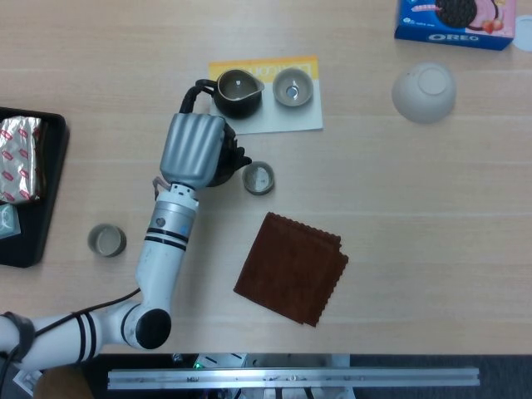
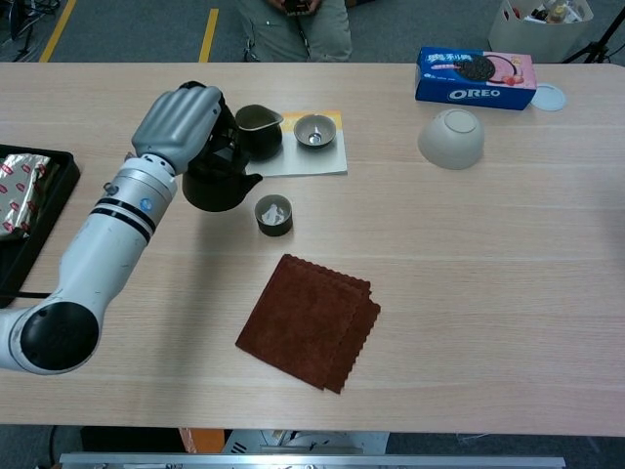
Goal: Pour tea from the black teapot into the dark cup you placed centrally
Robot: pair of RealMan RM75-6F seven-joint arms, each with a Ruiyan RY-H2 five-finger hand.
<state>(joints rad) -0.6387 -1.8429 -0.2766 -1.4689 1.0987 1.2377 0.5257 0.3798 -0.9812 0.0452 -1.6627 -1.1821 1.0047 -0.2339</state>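
The black teapot (image 2: 219, 184) is held upright above the table, its short spout pointing at the dark cup (image 2: 273, 214), which is just to its right. My left hand (image 2: 181, 124) is wrapped over the teapot's top and far side and holds it. In the head view the left hand (image 1: 193, 148) hides most of the teapot (image 1: 226, 164); only its right edge shows, a small gap from the dark cup (image 1: 258, 177). The cup's inside looks pale and shiny. My right hand is in neither view.
A white-and-yellow mat (image 1: 287, 119) behind the teapot carries a dark pitcher (image 1: 238, 90) and a small cup (image 1: 293, 86). A brown cloth (image 1: 291, 268) lies in front. Right back: upturned white bowl (image 1: 424, 91), Oreo box (image 1: 455, 18). Left: another small cup (image 1: 107, 240), black tray (image 1: 37, 224).
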